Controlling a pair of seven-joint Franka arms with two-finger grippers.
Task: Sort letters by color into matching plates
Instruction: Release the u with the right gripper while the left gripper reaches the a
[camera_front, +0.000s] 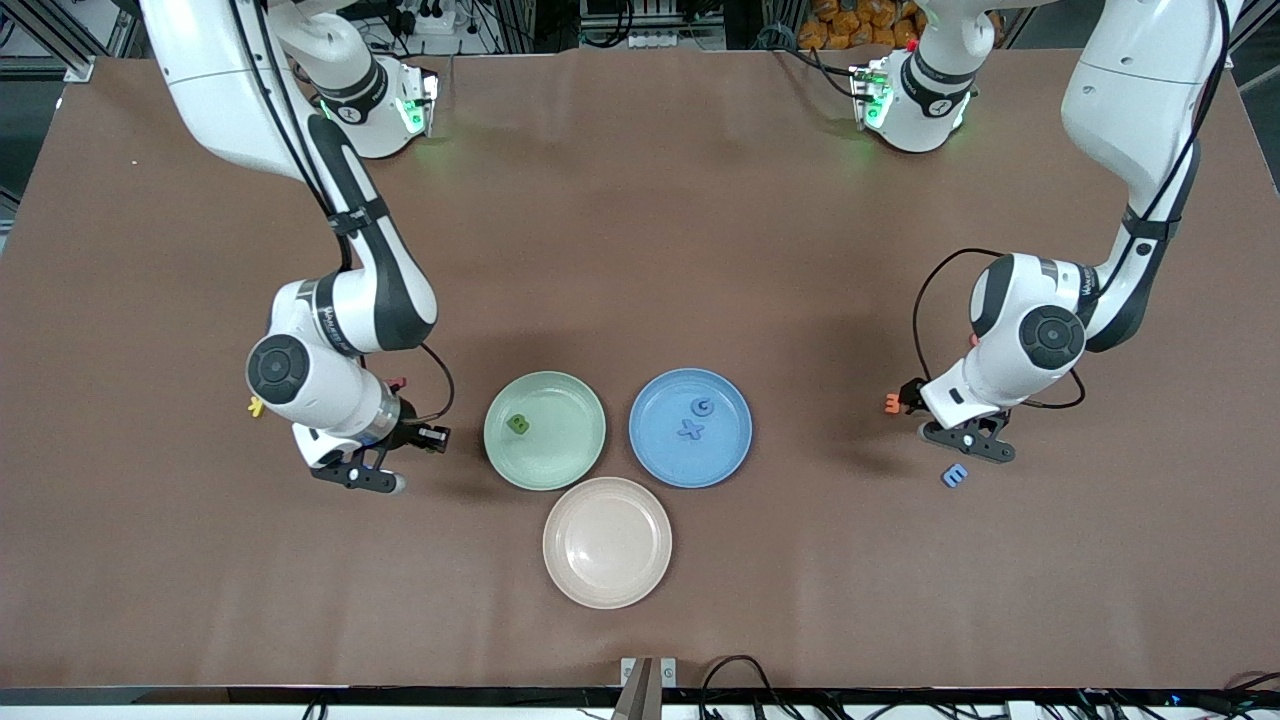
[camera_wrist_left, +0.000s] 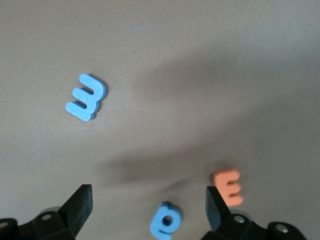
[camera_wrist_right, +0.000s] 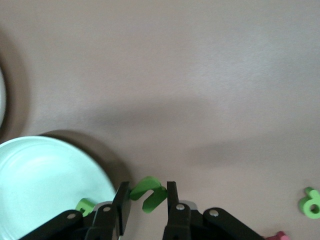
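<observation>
The right end effector (camera_wrist_right: 146, 200) hangs over the table (camera_front: 640, 250) beside the green plate (camera_front: 545, 430), toward the right arm's end, its fingers pinching a green letter (camera_wrist_right: 148, 192), a chunky hooked foam shape held between the fingertips. A second green letter (camera_wrist_right: 310, 202) lies on the table nearby, with a sliver of a third green piece (camera_wrist_right: 84, 204) showing at the plate's edge in the right wrist view. One green letter (camera_front: 518, 424) sits inside the green plate. The blue plate (camera_front: 690, 428) stands beside the green one, toward the left arm's end, and holds two blue pieces: a plus sign (camera_front: 691, 431) and a rounded letter (camera_front: 703, 406). A cream plate (camera_front: 607, 542) lies nearer the front camera than both. The left end effector (camera_wrist_left: 147, 202) hovers with its fingers spread wide over the table toward the left arm's end. Below it lie a blue E (camera_wrist_left: 85, 97), its three prongs pointing toward the front camera in the front view, a blue letter with a hole (camera_wrist_left: 166, 220), and an orange E (camera_wrist_left: 228, 187). All plates are round, shallow and slightly glossy. A yellow piece (camera_front: 255, 406) shows beside the right arm.
</observation>
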